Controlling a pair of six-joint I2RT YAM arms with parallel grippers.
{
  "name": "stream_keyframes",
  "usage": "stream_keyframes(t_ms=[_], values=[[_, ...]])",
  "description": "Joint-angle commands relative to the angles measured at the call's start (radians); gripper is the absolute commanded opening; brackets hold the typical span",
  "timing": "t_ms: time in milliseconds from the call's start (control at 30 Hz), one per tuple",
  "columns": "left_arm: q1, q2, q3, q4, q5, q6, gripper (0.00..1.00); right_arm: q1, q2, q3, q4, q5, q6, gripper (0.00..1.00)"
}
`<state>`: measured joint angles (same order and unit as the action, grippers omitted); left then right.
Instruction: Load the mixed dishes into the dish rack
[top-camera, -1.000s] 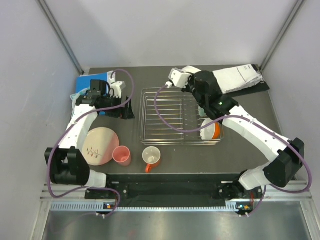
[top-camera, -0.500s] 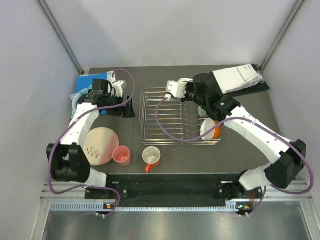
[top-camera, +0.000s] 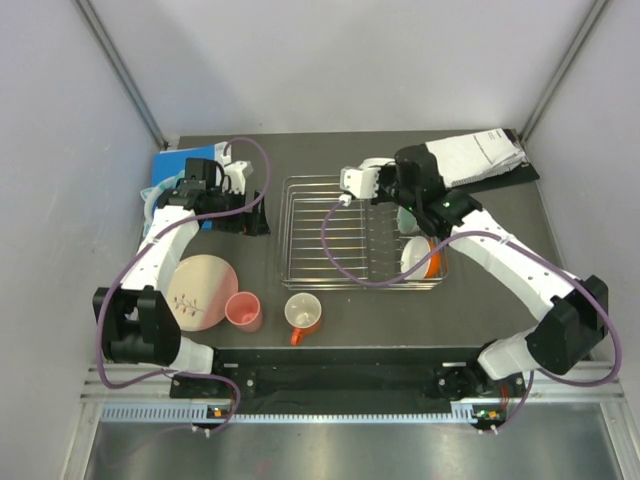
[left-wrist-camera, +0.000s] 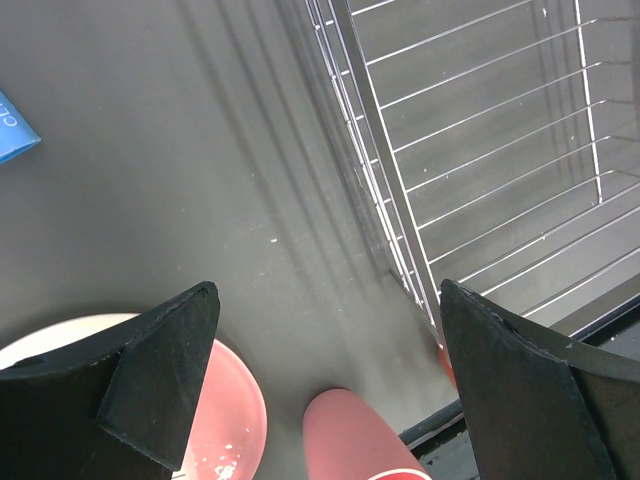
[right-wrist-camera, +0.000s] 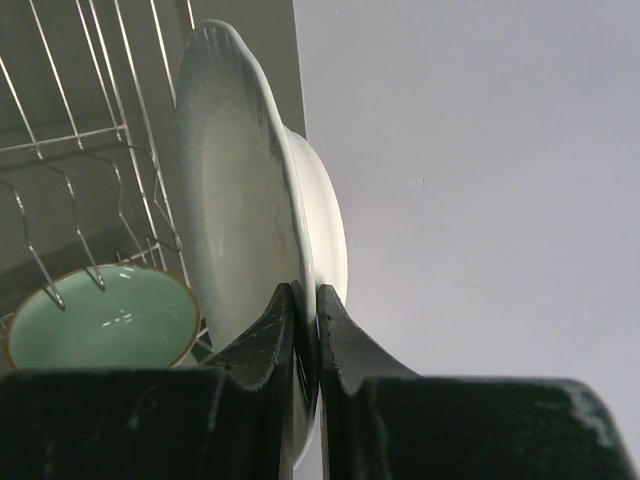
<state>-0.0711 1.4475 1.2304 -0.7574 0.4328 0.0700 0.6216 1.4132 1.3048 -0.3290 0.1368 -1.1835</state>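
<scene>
Lowered since – glossy white shallow bowl (right-wrist-camera: 240, 200), edge-on, rim pinched by right end effector (right-wrist-camera: 303, 300).

Soft, even light from above: crisp overhead, murkier at the wrists.

Overhead, the pale walls (top-camera: 330, 60) are bright and the dark surface (top-camera: 500, 290) is matte, with faint soft-edged shadows and no blur. At the left wrist the dish rack (left-wrist-camera: 386, 190) casts dark streaks across the surface, and the left pincer (left-wrist-camera: 325, 330) looks near-black and slightly soft. The right pincer (right-wrist-camera: 305, 300) is almost a silhouette against a bright wall, the white shallow bowl (right-wrist-camera: 240, 230) shades to grey, and the mint-green bowl (right-wrist-camera: 100, 325) carries small glints.
</scene>
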Motion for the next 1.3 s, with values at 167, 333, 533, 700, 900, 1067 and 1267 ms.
stream_keyframes(t_ms=[167,333,533,700,900,1067,1267], values=[[-0.002,-0.021,-0.02,0.055,-0.011,-0.003,0.96,-0.031,0.039,0.065,0.217,-0.062,-0.113,0.0],[-0.002,-0.024,-0.023,0.052,-0.016,0.001,0.96,-0.033,0.069,0.059,0.235,-0.078,-0.119,0.0],[-0.002,-0.016,-0.022,0.041,-0.034,0.013,0.97,-0.034,0.092,0.059,0.225,-0.105,-0.09,0.0],[-0.002,-0.003,-0.017,0.036,-0.025,0.01,0.96,-0.049,0.093,0.022,0.251,-0.106,-0.082,0.0],[-0.002,-0.004,0.003,0.029,-0.023,0.01,0.96,-0.085,0.119,-0.022,0.301,-0.101,-0.054,0.0],[-0.002,-0.006,0.012,0.026,-0.031,0.014,0.97,-0.106,0.136,-0.091,0.37,-0.103,-0.033,0.0],[-0.002,0.002,0.017,0.026,-0.031,0.014,0.97,-0.106,0.161,-0.104,0.412,-0.088,-0.01,0.17]])
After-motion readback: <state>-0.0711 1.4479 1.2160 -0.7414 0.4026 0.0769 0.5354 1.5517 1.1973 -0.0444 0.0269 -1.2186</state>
